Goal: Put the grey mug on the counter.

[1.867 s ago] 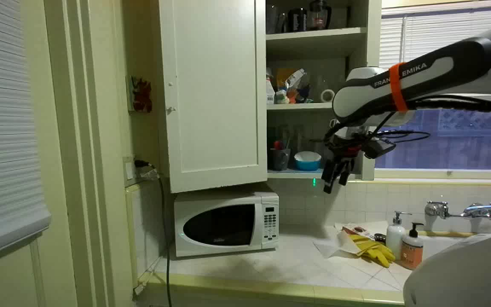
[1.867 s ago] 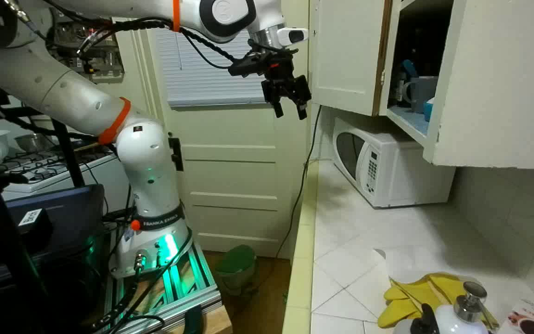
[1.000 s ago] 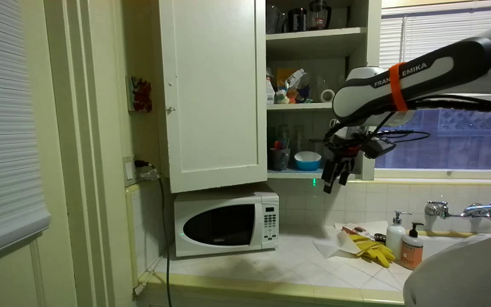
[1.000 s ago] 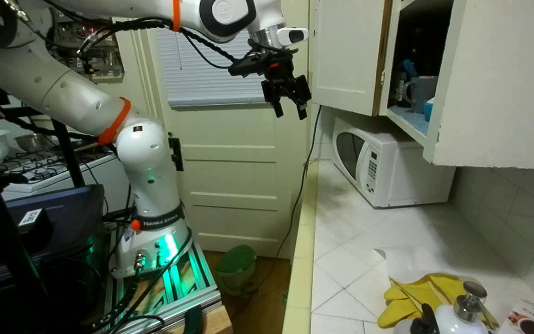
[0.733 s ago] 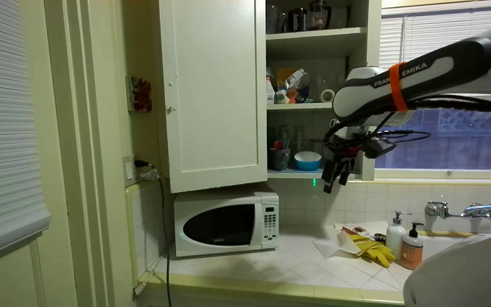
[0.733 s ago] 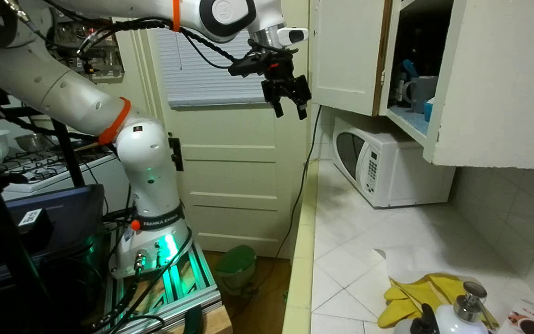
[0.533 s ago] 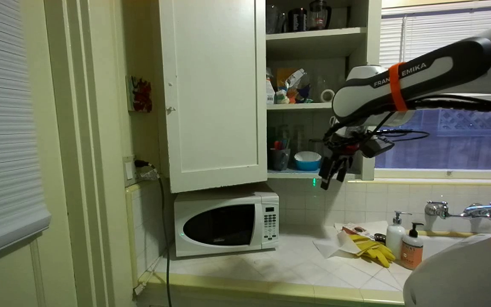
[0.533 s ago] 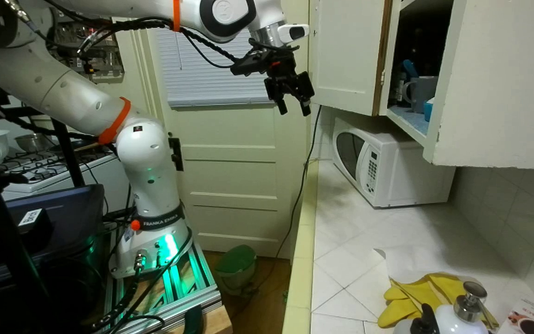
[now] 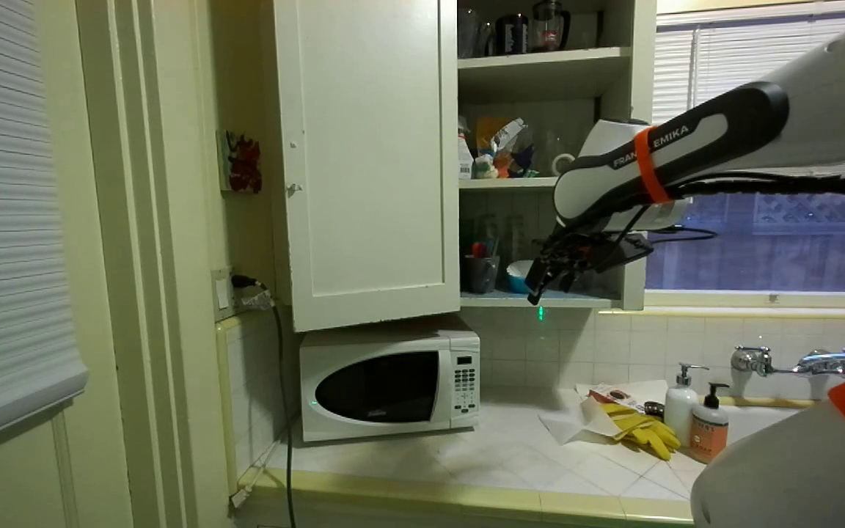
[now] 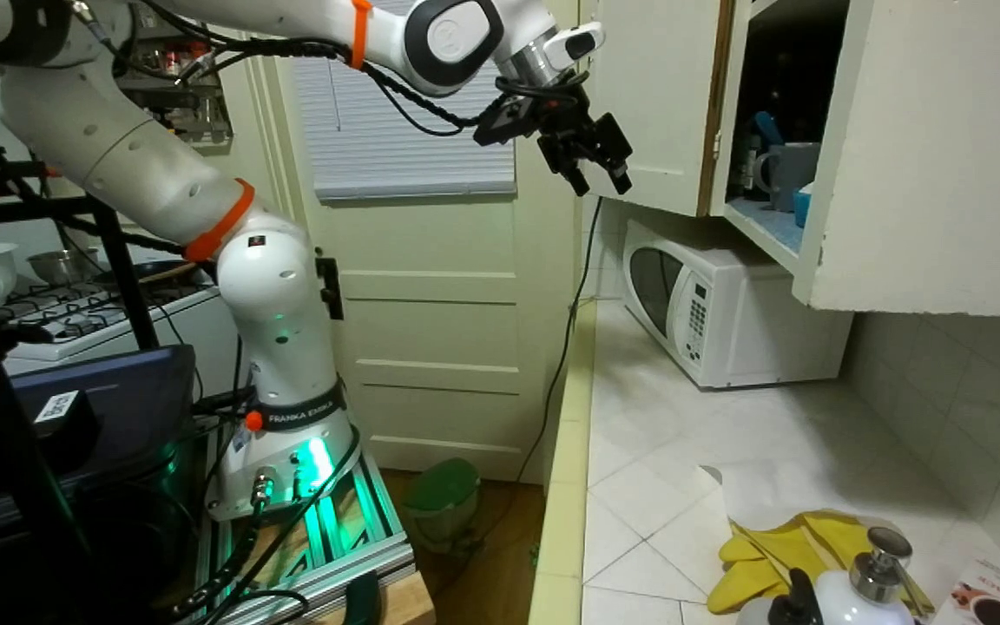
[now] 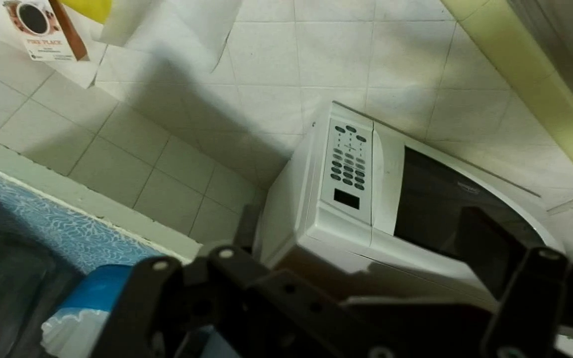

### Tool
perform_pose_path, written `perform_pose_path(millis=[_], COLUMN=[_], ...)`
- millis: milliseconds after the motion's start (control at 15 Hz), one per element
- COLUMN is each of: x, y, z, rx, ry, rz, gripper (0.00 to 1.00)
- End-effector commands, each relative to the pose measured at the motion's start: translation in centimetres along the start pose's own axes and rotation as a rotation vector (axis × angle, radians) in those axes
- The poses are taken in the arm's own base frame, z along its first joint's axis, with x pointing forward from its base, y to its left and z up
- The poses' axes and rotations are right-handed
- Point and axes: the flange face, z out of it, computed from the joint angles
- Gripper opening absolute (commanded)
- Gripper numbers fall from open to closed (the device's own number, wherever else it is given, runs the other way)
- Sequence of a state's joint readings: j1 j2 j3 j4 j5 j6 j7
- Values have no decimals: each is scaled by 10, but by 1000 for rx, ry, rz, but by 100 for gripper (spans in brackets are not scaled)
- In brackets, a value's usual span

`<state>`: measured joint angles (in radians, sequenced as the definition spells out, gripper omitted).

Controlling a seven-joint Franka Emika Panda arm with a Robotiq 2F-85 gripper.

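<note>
Grey cylindrical mug (image 10: 795, 176) upright on the blue-lined lowest shelf (image 10: 769, 226) of a white open cabinet (image 10: 943, 174), just beside a round blue-and-white bowl (image 11: 87, 303). Black two-fingered end effector (image 10: 601, 186) outside that cabinet, apart from the mug: spread wide, holding nothing. Below, a long pale tiled counter (image 9: 518, 440) carrying a boxy white microwave (image 9: 389, 389).

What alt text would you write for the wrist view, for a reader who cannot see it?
An open black gripper shows at the bottom, in front of a white microwave on a tiled counter, seen from above. At lower left, a blue and white dish sits on a blue-patterned shelf; at upper left is a printed box.
</note>
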<state>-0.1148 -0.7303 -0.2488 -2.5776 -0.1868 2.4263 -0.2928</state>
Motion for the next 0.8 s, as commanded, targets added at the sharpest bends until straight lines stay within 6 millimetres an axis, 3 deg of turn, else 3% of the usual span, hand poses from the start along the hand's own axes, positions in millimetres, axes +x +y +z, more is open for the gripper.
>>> perform_pose_path(millis=[0, 600, 733], x=[2, 16, 11], y=[0, 9, 6], z=[2, -3, -3], rx=[-3, -22, -18], ry=[-6, 66, 47], rz=[1, 91, 53], gripper=[100, 100, 100])
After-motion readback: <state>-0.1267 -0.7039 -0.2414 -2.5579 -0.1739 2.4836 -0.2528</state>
